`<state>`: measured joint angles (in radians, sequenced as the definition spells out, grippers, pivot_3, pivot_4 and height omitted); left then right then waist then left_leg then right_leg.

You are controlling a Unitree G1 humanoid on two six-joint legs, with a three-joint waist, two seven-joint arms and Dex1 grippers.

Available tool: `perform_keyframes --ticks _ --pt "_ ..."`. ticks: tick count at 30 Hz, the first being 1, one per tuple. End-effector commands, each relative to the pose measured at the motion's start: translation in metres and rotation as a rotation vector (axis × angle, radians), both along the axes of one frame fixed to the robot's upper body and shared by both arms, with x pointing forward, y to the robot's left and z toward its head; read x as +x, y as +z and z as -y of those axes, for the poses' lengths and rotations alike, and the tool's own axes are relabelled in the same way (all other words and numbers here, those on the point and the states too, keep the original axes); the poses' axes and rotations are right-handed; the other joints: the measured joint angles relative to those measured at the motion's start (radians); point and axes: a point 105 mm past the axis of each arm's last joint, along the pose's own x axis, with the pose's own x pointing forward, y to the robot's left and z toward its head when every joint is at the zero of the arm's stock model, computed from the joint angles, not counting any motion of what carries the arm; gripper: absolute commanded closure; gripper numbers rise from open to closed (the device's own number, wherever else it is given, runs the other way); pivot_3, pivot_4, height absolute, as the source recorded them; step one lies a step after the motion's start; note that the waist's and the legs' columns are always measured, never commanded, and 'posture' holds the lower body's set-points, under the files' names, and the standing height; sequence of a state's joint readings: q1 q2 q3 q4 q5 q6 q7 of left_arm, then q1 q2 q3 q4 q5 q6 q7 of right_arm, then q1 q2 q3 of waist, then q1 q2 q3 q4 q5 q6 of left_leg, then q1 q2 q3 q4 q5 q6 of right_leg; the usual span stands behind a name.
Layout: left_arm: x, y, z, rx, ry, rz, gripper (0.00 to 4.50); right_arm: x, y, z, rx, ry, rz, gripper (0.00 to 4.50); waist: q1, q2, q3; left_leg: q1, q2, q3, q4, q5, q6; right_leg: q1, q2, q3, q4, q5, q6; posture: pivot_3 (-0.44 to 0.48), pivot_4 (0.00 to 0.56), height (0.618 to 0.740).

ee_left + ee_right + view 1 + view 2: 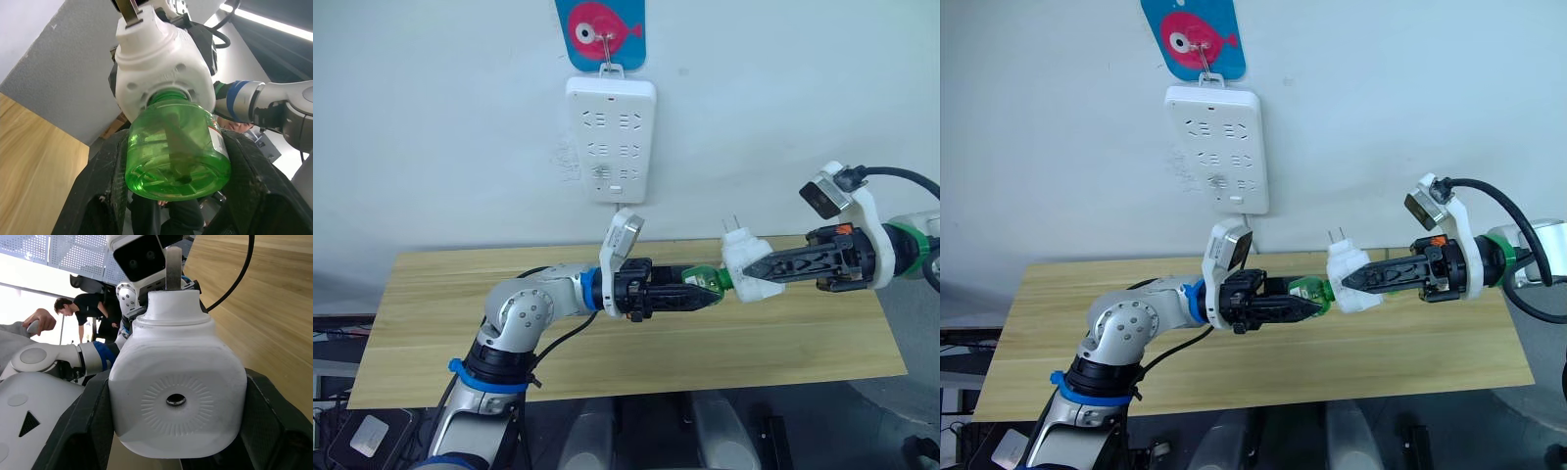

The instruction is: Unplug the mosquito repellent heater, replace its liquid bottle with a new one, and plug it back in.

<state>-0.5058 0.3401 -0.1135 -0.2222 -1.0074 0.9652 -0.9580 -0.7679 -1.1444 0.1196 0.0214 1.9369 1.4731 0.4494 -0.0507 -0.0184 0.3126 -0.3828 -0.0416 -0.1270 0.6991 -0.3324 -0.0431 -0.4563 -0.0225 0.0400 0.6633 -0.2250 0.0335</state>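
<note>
The left end effector (705,292) is clamped on the green bottle (702,281), its two black fingers (98,196) pressing the bottle's flanks, and the right end effector (751,272) is closed around the white heater (744,262), one finger on each side of its rounded body. The two meet in the air above the middle of the desk (431,323), well below the power strip (611,137) that hangs on the wall. The relation that matters is the shared axis: bottle and heater lie end to end along one nearly level line running between the two wrists, the bottle's neck seated in the heater's threaded collar, the bottle toward the robot's left and the heater toward its right. In the left wrist view the neck disappears into the collar, so the bottle is not free of it; whether it is being wound in or out cannot be told. I judge that the next move is a release by the right end effector, leaving the heater seated on the bottle. The heater's two prongs (731,224) stick upward and somewhat toward the wall, across the axis, and the round hole (175,400) in its face looks back along the right end effector. A white label with red marking edges the bottle, but no word of it can be read, and no brand shows on the heater or the strip; the card above the strip bears a pink fish (597,24) on blue.
</note>
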Motion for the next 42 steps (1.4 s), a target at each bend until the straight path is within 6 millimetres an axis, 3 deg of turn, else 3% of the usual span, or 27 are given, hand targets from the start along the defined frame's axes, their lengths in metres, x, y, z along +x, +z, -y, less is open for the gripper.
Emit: perform_keyframes --ticks 1,10,13,15,25,31,33,36,42 --pt "-0.005 0.009 0.006 -0.035 -0.022 0.045 2.26 -0.008 0.009 -0.011 -0.009 0.058 0.059 1.51 0.000 0.000 0.000 0.000 0.000 0.000 0.000 0.000 0.000 0.000 0.000 0.000 0.000 0.000 0.000 -0.092 0.289 0.740" --pt "-0.006 0.009 0.007 -0.040 -0.030 0.049 2.26 -0.010 0.006 -0.018 -0.030 0.070 0.091 1.51 0.000 0.000 0.000 0.000 0.000 0.000 0.000 0.000 0.000 0.000 0.000 0.000 0.000 0.000 0.000 -0.098 0.290 0.740" --pt "-0.001 0.010 0.005 -0.050 -0.004 0.043 2.26 -0.013 0.001 -0.015 -0.040 0.063 0.079 0.48 0.000 0.000 0.000 0.000 0.000 0.000 0.000 0.000 0.000 0.000 0.000 0.000 0.000 0.000 0.000 -0.098 0.294 0.740" --pt "0.001 0.011 0.004 -0.057 0.008 0.041 2.26 -0.016 -0.001 -0.012 -0.042 0.068 0.067 0.05 0.000 0.000 0.000 0.000 0.000 0.000 0.000 0.000 0.000 0.000 0.000 0.000 0.000 0.000 0.000 -0.096 0.295 0.740" --pt "0.005 0.019 0.003 -0.089 0.020 0.039 2.26 -0.055 -0.026 0.006 -0.119 0.139 -0.054 0.05 0.002 0.000 0.000 0.000 0.000 -0.001 0.001 0.000 0.000 0.000 0.000 0.000 0.000 0.000 0.000 -0.093 0.296 0.740" --pt "0.003 0.021 0.000 -0.097 0.008 0.034 2.26 -0.033 -0.036 0.027 -0.142 0.000 -0.032 0.05 0.002 0.000 0.000 0.001 0.000 0.001 0.001 0.000 0.000 0.001 0.000 0.001 0.000 0.002 0.003 -0.098 0.293 0.740" --pt "0.001 0.020 -0.001 -0.094 0.002 0.032 2.26 -0.017 -0.035 0.038 -0.148 -0.078 -0.012 0.05 0.002 0.000 0.000 0.001 0.000 0.001 0.001 0.000 0.000 0.001 0.000 0.001 0.000 0.002 0.003 -0.099 0.293 0.740" --pt "-0.002 0.017 -0.004 -0.083 -0.008 0.023 2.26 0.000 -0.013 0.052 -0.093 -0.136 0.010 0.65 0.000 0.000 0.000 0.001 0.000 0.003 0.001 0.000 0.000 0.000 0.000 0.002 0.000 0.002 0.003 -0.099 0.291 0.740" --pt "-0.007 0.014 -0.007 -0.068 -0.019 0.015 2.26 0.022 0.014 0.053 -0.054 -0.139 0.099 2.80 -0.003 0.000 0.000 0.000 0.001 0.001 0.000 0.000 0.000 0.000 0.001 0.001 -0.001 0.002 0.003 -0.108 0.287 0.740"
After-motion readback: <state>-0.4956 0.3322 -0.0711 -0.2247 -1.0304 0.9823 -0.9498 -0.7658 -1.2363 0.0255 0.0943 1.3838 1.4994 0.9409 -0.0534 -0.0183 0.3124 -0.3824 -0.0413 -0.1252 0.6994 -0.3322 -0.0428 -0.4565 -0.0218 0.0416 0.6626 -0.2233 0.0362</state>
